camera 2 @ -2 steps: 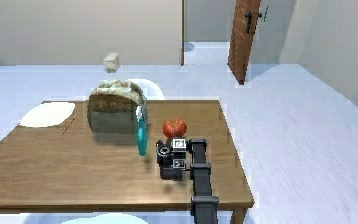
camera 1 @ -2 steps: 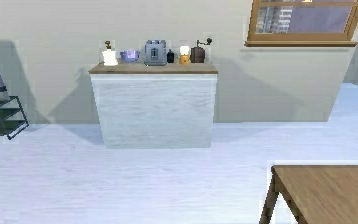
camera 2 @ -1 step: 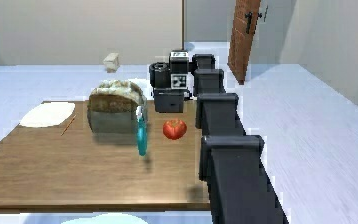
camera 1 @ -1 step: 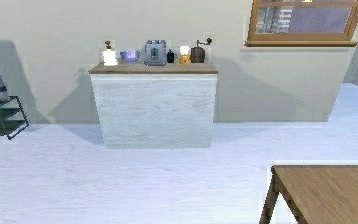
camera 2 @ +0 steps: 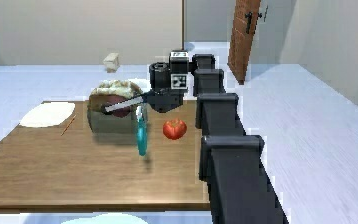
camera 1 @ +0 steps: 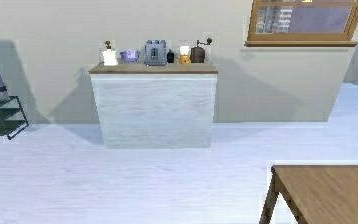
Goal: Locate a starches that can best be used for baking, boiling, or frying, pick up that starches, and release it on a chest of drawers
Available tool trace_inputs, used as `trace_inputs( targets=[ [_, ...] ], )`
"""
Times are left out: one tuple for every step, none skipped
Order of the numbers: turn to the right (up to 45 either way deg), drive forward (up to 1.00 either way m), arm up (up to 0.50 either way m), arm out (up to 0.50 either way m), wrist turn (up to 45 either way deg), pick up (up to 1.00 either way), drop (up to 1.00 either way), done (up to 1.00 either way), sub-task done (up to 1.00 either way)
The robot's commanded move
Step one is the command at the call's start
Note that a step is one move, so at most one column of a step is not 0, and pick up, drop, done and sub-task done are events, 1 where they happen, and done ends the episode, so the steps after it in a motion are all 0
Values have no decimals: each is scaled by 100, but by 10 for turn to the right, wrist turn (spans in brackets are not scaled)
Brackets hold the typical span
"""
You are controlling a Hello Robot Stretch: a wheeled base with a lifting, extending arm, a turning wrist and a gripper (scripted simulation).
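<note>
A wooden table (camera 2: 47,170) takes up the arm side view's left half. On it lies a large brown rounded lump (camera 2: 109,128), about the size of a loaf. My arm (camera 2: 222,130) rises from the bottom edge, and the gripper (camera 2: 112,106) reaches left, with its fingers (camera 2: 127,102) in front of that lump. I cannot tell whether it holds anything. A round red thing like a tomato (camera 2: 173,128) and a slim upright teal thing (camera 2: 141,130) stand just below the gripper's body. A small pale beige blob (camera 2: 111,62) shows beyond the table's far edge.
A white plate (camera 2: 47,114) lies at the table's left. A brown door (camera 2: 247,40) stands at the back right. In the forward view a white counter (camera 1: 155,110) carries a toaster (camera 1: 155,52) and several small items; a window (camera 1: 307,22) is upper right and a wooden table corner (camera 1: 322,195) lower right.
</note>
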Motion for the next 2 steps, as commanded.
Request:
trace_inputs(
  targets=[
    [0,0,0,0,-450,0,0,0,0],
    [0,0,0,0,-420,0,0,0,0]
  ],
)
